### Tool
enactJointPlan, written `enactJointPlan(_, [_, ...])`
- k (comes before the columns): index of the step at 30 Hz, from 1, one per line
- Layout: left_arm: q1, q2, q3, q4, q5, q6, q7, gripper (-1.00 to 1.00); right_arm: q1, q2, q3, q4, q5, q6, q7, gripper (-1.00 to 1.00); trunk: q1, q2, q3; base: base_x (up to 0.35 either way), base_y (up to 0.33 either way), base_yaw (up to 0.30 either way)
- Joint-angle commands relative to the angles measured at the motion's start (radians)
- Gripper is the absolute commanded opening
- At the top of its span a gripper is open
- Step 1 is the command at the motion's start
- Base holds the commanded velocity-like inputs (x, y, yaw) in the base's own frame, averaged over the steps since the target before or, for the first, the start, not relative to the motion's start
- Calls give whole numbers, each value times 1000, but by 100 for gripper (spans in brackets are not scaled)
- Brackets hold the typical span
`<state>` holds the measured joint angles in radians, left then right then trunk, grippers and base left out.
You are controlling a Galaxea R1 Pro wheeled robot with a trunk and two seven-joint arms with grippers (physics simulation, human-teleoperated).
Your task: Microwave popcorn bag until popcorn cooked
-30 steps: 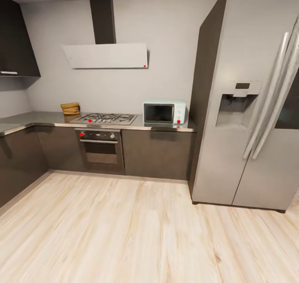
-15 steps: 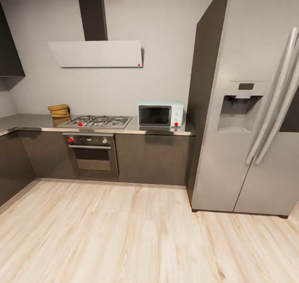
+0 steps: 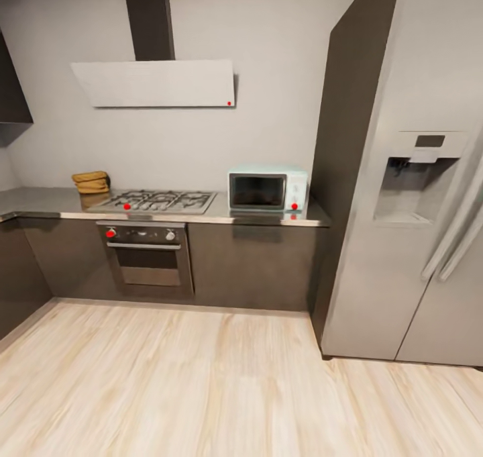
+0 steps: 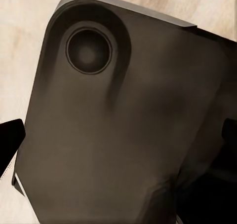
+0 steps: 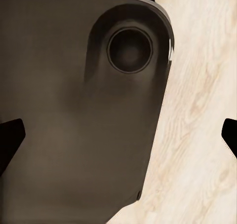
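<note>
Popcorn bag [image 3: 90,182] sits at the far left of the table [image 3: 40,203], against the wall, just beside the gas hob [image 3: 156,201]. On the other side of the hob stands the microwave [image 3: 267,190], its dark door closed, close to the tall fridge [image 3: 416,175]. Bag and microwave are well apart, with the hob between them.

From where I stand the robot looks to be on the approach: a broad stretch of wooden floor [image 3: 201,383] lies between it and the cabinets, and nothing on the table has been touched. Both arms hang low beside the robot's dark base [image 4: 123,135]. In each wrist view the dark finger tips show at opposite edges, so the left end effector [image 4: 118,145] and the right end effector [image 5: 118,140] both look spread wide, with nothing between their fingers.

The next move, I judge, calls for driving forward and to the left, near enough for an arm to reach the bag, and raising it to table height.
</note>
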<state>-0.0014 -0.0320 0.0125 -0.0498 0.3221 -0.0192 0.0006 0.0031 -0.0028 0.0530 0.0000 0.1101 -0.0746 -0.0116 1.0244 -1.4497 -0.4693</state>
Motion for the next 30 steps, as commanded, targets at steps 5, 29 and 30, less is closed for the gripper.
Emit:
enactJointPlan(5, [0, 0, 1, 0, 5, -2, 0, 100, 0, 0, 5, 0, 5, -2, -2, 100, 1, 0, -1, 326, 124, 0])
enactJointPlan(29, [0, -2, -6, 1, -4, 4, 0, 100, 0, 0, -2, 0, -5, -4, -2, 100, 1, 0, -1, 326, 23, -10])
enactJointPlan(30, [0, -3, -6, 1, -4, 1, 0, 100, 0, 0, -2, 0, -5, -4, -2, 100, 1, 0, -1, 326, 0, -137])
